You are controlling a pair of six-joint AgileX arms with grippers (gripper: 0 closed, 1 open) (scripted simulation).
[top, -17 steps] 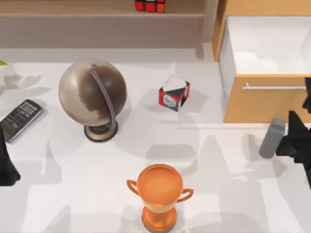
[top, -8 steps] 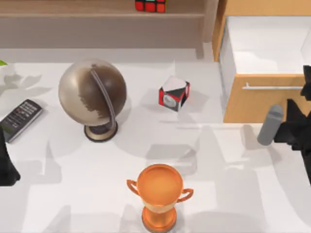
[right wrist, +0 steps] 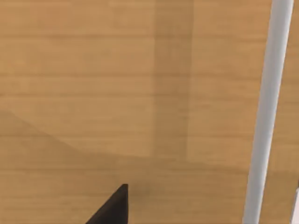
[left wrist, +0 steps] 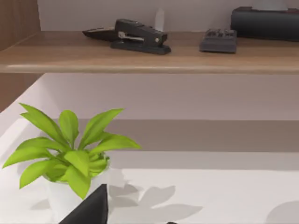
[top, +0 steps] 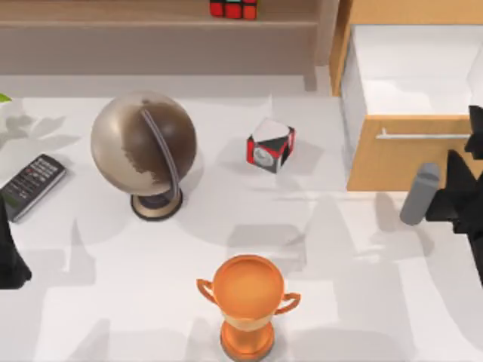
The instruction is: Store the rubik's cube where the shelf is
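I am seeing my right gripper sitting at the table's right edge, just in front of the drawer front. Compared with half a second ago it is sitting almost where it was, shifted only slightly; a full second ago it was lower on the table. I cannot tell whether it is spread or pressed together. A grey cylinder is standing just beside it. The right wrist view is showing light wood close up with the silver bar handle.

My left arm is resting parked at the left edge, unchanged.

The rubik's cube is sitting on the shelf at the back, unmoved. The red, white and black cube, globe, trophy and remote are keeping their places. No writing is legible.
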